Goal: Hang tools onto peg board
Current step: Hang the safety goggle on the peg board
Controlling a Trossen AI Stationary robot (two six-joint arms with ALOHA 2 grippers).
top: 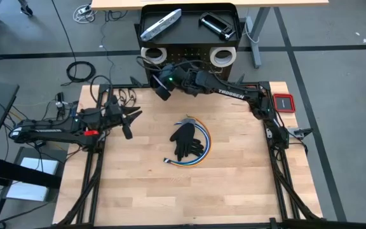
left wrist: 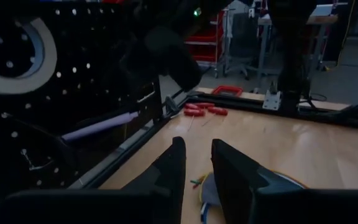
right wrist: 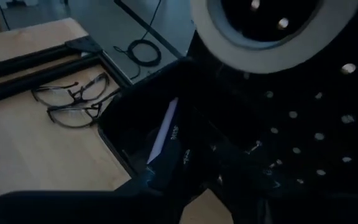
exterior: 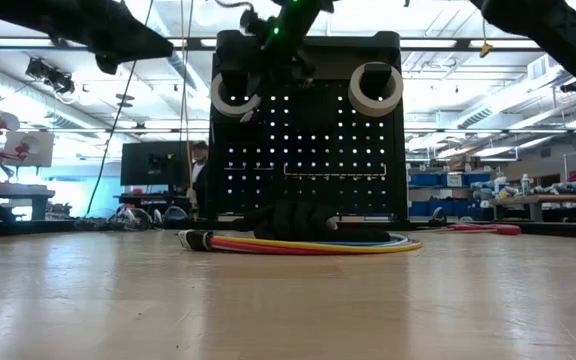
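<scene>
Peg board (top: 189,56) upright at counter's (top: 234,184) far edge, two white tape rolls (top: 152,55) hung. Right tool (top: 162,81) just below left roll, grip state unclear. Left tool (top: 131,121) over counter's left side, fingers slightly apart, empty.

Peg board (top: 189,54) standing upright along the far edge of the table (top: 138,191), right arm stretched across its front, black glove (top: 186,141) on coiled cables (top: 202,156) at the table's middle, near half of the wood bare, left gripper (top: 131,121) at the left edge.
</scene>
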